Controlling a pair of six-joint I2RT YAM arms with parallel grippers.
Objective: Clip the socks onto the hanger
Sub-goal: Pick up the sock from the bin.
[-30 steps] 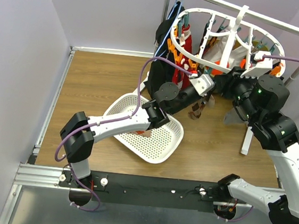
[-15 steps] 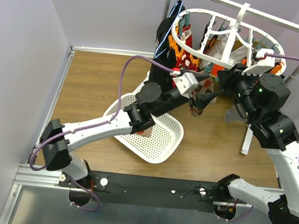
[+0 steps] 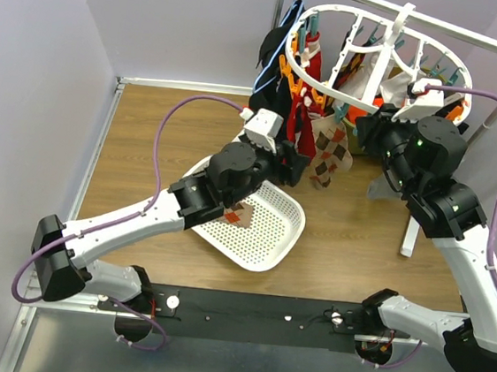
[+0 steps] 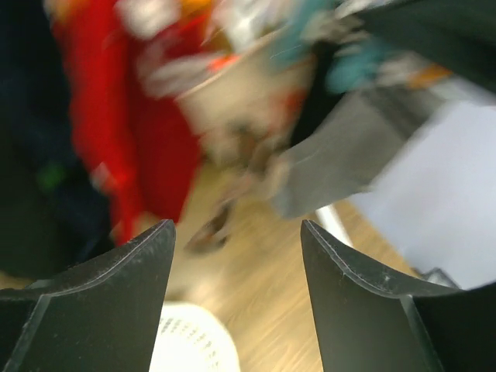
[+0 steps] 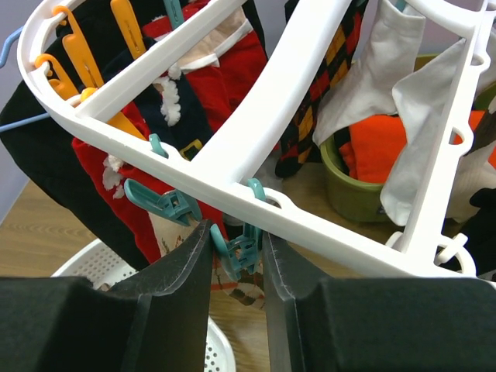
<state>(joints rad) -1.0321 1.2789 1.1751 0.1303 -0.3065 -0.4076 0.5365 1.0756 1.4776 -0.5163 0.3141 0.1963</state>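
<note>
The white oval hanger hangs from the rail at the back with red socks and an argyle sock clipped under it. My right gripper is shut on a teal clip on the hanger's ring; the argyle sock hangs from the next teal clip to the left. My left gripper is open and empty, low and left of the hanging socks, over the basket's edge. Its view is blurred. Another argyle sock lies in the basket.
The white perforated basket sits on the wooden table below the left arm. A black garment on a blue hanger hangs at the rail's left end. A green pot holding orange cloth stands behind the hanger.
My left gripper opened, let go of the argyle sock and drew back to the left from under the hanger. The sock now hangs from the clip left of the right gripper. The right gripper stayed on its own clip.
</note>
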